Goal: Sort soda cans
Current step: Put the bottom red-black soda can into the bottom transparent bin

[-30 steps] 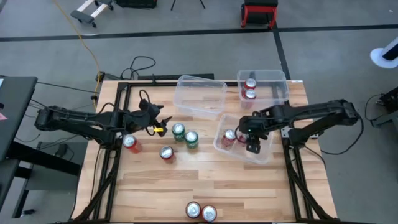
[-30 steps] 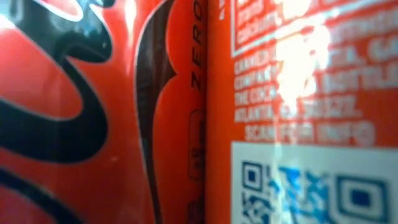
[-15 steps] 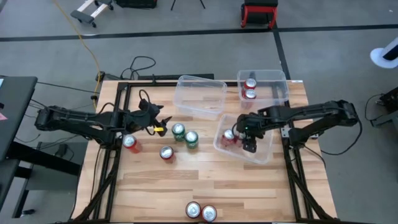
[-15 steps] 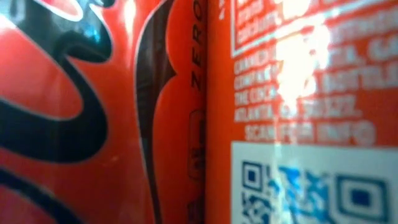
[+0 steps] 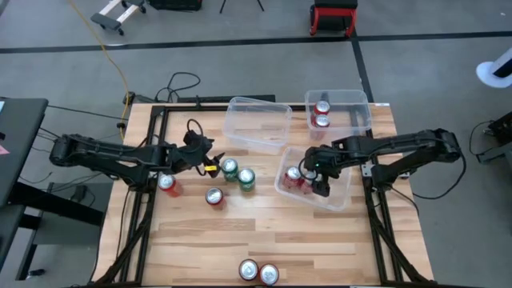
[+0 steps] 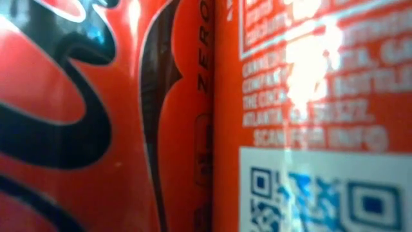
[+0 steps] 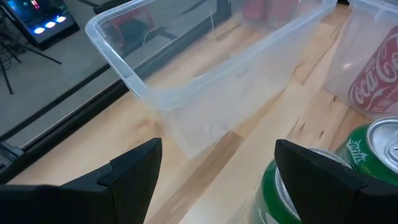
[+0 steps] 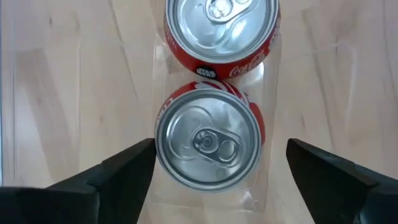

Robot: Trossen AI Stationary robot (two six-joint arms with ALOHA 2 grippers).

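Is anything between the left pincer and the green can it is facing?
Nothing visible. The left pincer stands open just beside the nearer green can, with bare table between its fingers in the wrist view. The second green can stands behind it, out of the way.

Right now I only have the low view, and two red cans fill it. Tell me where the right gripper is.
Observer: The right gripper hangs over the clear bin on the table's right side.
Operator: Report what is under it.
Observer: Two red cans stand upright in that bin, next to each other. The open fingers straddle one without touching it.
Operator: Now give me the left arm.
Observer: The left gripper is open and empty, higher than the can tops, beside a green can.
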